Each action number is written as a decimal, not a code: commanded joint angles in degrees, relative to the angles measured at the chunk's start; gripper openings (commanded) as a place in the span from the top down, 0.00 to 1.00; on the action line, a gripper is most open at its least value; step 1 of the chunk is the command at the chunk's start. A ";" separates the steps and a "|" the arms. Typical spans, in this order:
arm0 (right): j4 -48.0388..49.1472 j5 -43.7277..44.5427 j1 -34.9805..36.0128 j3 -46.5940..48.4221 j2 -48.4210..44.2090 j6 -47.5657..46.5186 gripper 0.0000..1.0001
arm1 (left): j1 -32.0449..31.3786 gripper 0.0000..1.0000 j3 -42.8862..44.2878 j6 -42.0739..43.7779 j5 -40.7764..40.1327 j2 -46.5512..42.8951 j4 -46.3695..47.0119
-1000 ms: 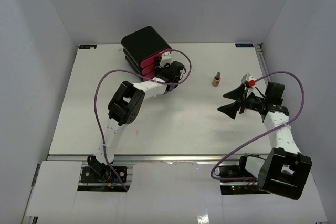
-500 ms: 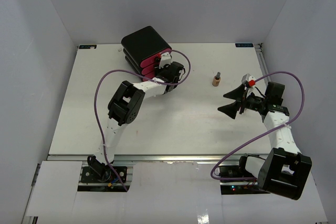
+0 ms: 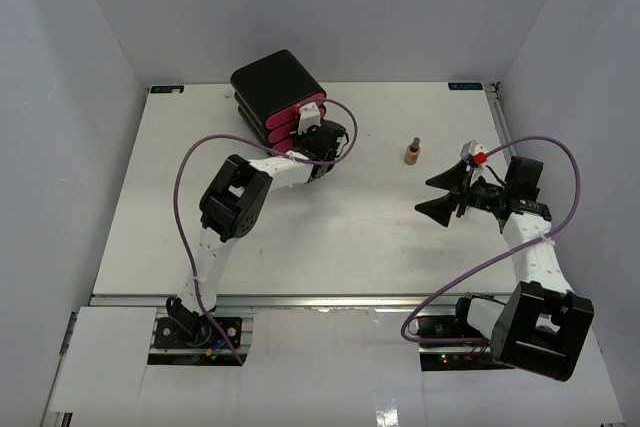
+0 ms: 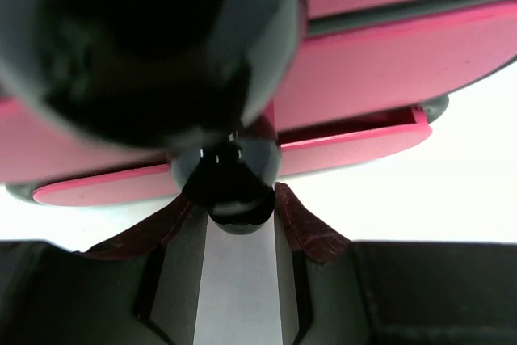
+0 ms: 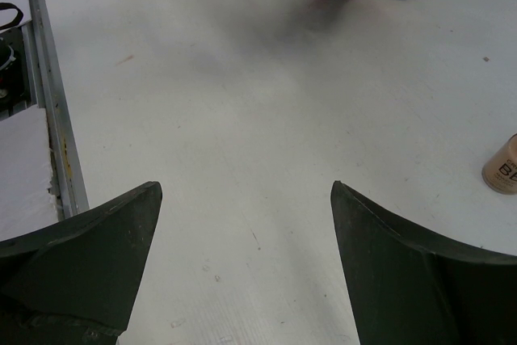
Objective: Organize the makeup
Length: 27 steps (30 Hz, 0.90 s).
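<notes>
A small tan dark-capped bottle (image 3: 411, 153) stands upright on the white table; it also shows at the right edge of the right wrist view (image 5: 501, 166). My left gripper (image 3: 313, 125) is at the front of the black box (image 3: 275, 82) with pink drawers. In the left wrist view the left gripper (image 4: 233, 199) is closed round a black drawer knob (image 4: 230, 187) on the lowest pink drawer (image 4: 363, 139), which stands slightly out. My right gripper (image 3: 437, 195) is wide open and empty over bare table, right of the bottle. The lipsticks and the orange tube are not in view.
A small red and white item (image 3: 476, 155) sits beside the right wrist; I cannot tell what it is. The table's right rail (image 3: 497, 117) runs close behind the right arm. A purple cable (image 3: 190, 172) loops over each arm.
My left gripper has barely moved, but has closed a little more on the drawer knob. The right arm and the bottle have not moved.
</notes>
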 commanded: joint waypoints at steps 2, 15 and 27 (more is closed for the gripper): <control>1.33 -1.77 -0.39 0.25 -0.77 0.19 0.09 | -1.81 0.68 -8.19 -5.24 0.82 -6.88 -4.49; 1.33 -2.35 -0.79 0.11 -2.09 0.23 0.09 | -7.34 0.68 -19.18 -15.38 2.56 -14.90 -9.37; 1.25 -2.01 -1.05 0.02 -2.70 0.10 0.08 | -8.06 0.13 -17.23 -15.86 6.78 -17.87 -15.13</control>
